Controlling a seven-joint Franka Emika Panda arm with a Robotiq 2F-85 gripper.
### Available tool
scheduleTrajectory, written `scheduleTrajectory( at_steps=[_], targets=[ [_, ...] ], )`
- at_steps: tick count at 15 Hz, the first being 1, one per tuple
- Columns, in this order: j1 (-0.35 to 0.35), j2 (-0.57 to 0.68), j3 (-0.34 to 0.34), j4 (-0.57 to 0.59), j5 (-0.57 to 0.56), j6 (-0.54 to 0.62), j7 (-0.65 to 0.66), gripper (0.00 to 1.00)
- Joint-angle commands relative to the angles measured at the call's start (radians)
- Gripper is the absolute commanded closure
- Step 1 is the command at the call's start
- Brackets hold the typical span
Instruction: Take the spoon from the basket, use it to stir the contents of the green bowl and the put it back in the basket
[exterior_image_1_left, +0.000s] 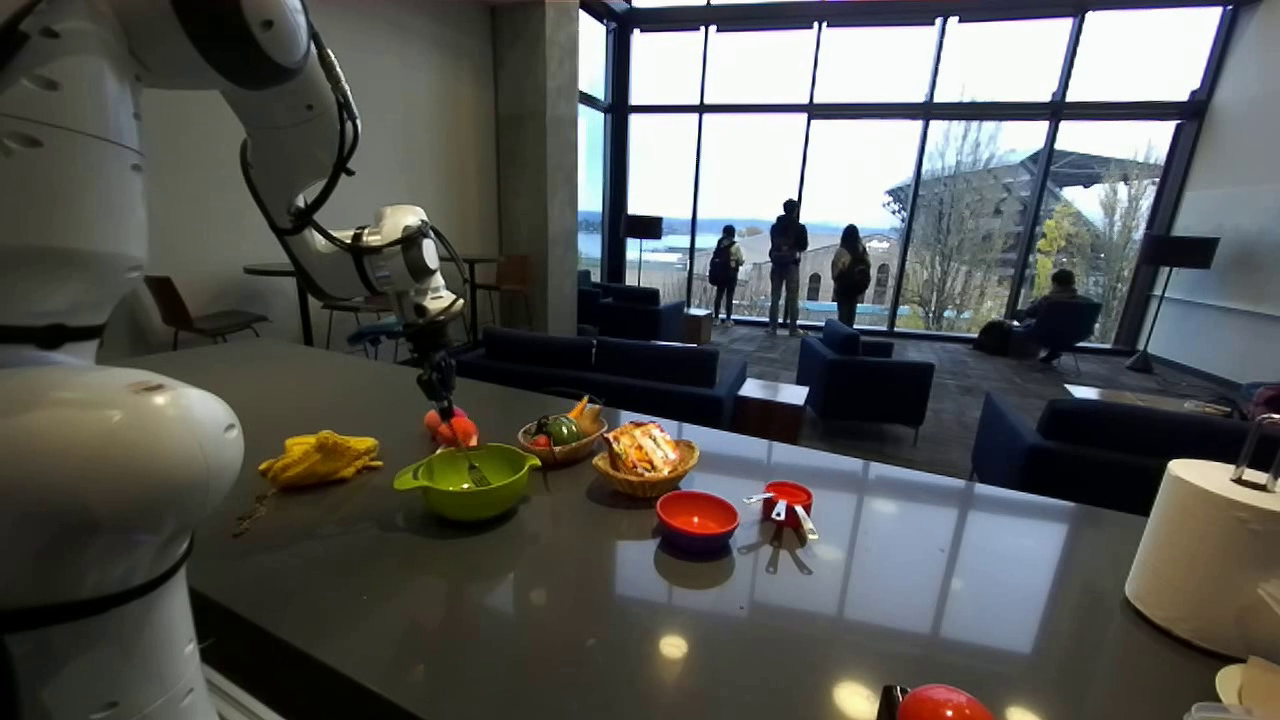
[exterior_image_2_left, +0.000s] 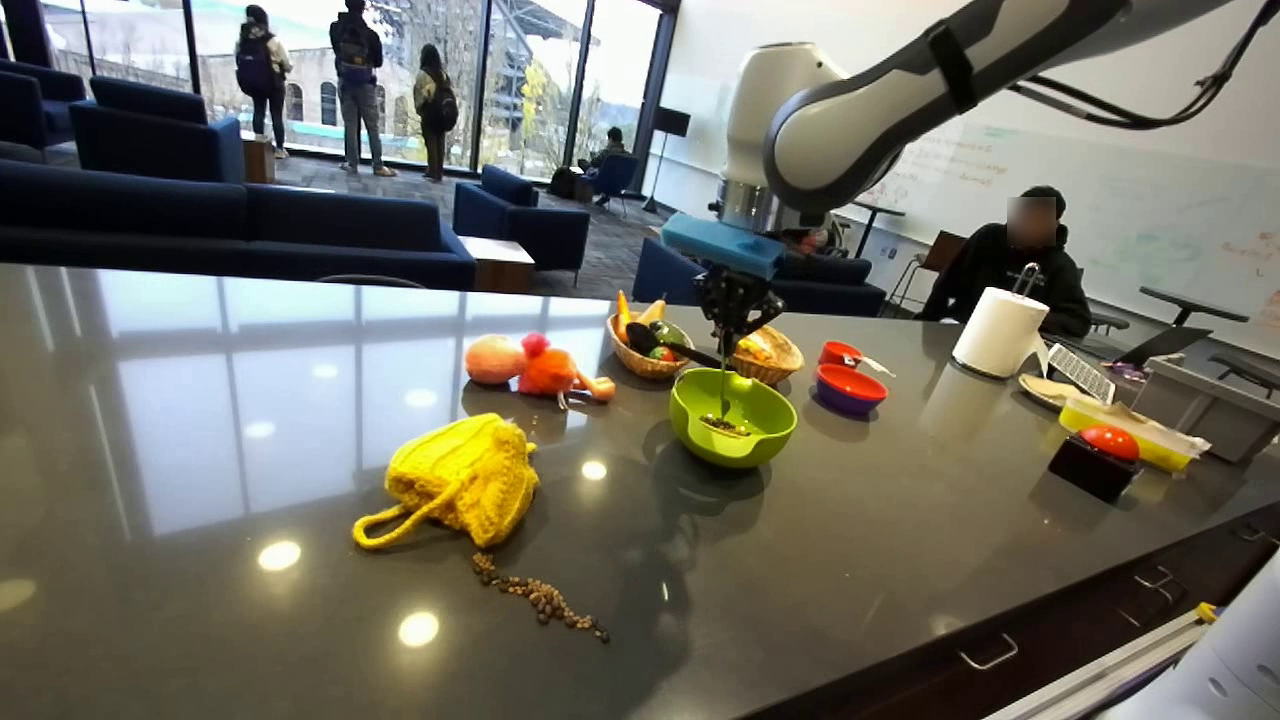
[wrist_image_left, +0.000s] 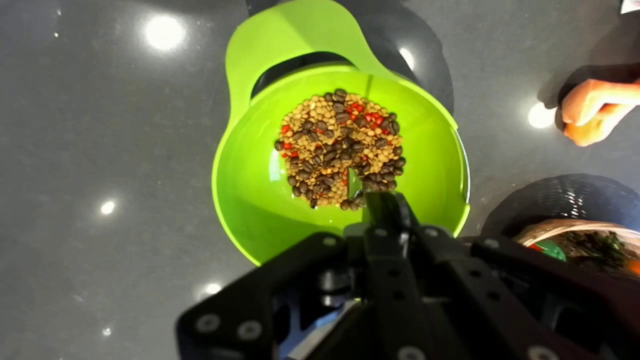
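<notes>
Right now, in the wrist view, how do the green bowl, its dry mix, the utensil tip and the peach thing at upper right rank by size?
1. Green bowl
2. Dry mix
3. Utensil tip, visible part
Not ranked: peach thing, cut off by the picture's edge

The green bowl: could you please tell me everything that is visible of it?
The green bowl is round, lime-coloured and glossy, looks like plastic, and has a broad loop handle at its rim. It stands upright on the dark, shiny countertop. A mix of tan, brown and red pieces lies at its bottom. A slender utensil, held by the claw, dips into this mix; whether it touches the bowl itself cannot be told.
</notes>
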Motion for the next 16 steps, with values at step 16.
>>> scheduleTrajectory(
  at_steps=[16],
  targets=[
    [-0.012,-0.004,0.013,0.014,-0.001,-0.098,-0.107,0.99]
  ],
)
